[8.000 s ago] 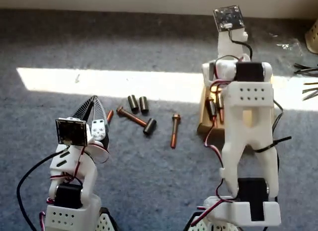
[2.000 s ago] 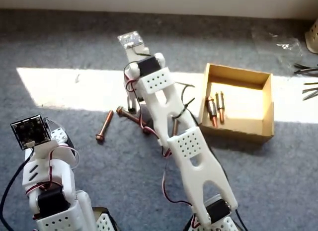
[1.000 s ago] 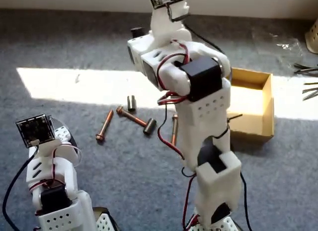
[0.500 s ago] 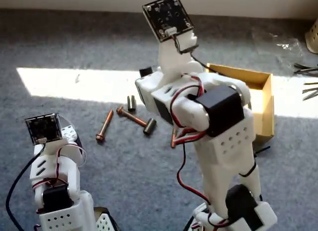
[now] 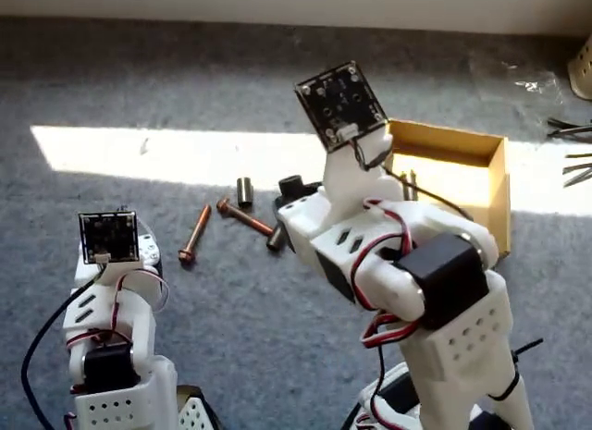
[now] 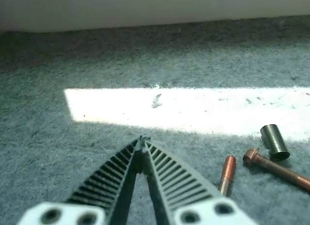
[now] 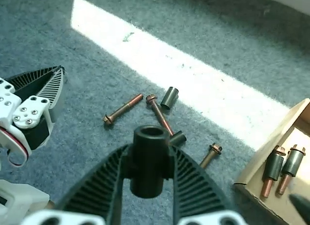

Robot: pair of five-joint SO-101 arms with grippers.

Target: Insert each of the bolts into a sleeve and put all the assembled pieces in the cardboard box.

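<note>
My right gripper point(image 7: 147, 156) is shut on a dark sleeve point(image 7: 147, 162), held upright above the carpet; from above, the sleeve point(image 5: 294, 186) shows beside that arm's camera board. Below it lie a bare bolt point(image 7: 122, 109), a bolt with a sleeve against its tip point(image 7: 160, 116), a loose sleeve point(image 7: 169, 97) and another bolt point(image 7: 211, 155). The cardboard box point(image 5: 453, 143) holds two assembled pieces point(image 7: 283, 167). My left gripper point(image 6: 142, 142) is shut and empty, low over the carpet, short of the bare bolt point(image 6: 225, 169) and the loose sleeve point(image 6: 274, 142).
A sunlit band crosses the grey carpet. Metal tools point(image 5: 569, 129) and a piece of clear plastic point(image 5: 527, 79) lie at the far right. A pale wall runs along the far edge. The left arm point(image 5: 111, 291) stands at the front left.
The right arm has lifted one of the loose sleeves and swung back toward the front with it. The left arm has drawn back from the bolts and shifted slightly left.
</note>
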